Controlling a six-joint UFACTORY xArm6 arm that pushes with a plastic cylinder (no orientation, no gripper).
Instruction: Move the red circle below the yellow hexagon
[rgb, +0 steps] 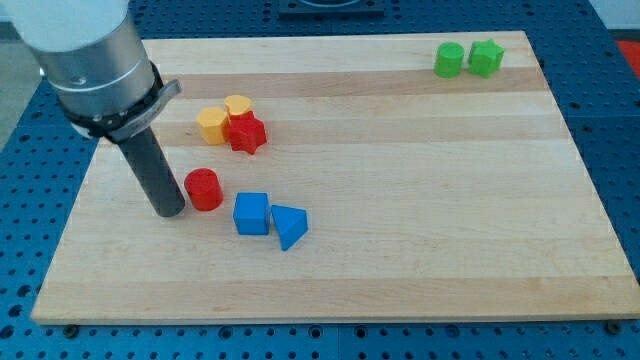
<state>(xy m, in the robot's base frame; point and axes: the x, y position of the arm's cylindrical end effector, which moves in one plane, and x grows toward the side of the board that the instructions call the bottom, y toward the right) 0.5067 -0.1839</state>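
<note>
The red circle (204, 189) is a short red cylinder on the wooden board (400, 200), left of centre. The yellow hexagon (212, 124) lies above it, nearer the view's top, touching a yellow cylinder (238, 105) and a red star (247, 132). My tip (169, 212) rests on the board just left of the red circle, touching it or nearly so. The dark rod rises from the tip to the grey arm body at the view's top left.
A blue cube (251, 213) and a blue triangular block (289, 226) lie right of the red circle, toward the view's bottom. A green cylinder (449, 59) and a green star-shaped block (486, 57) sit at the top right.
</note>
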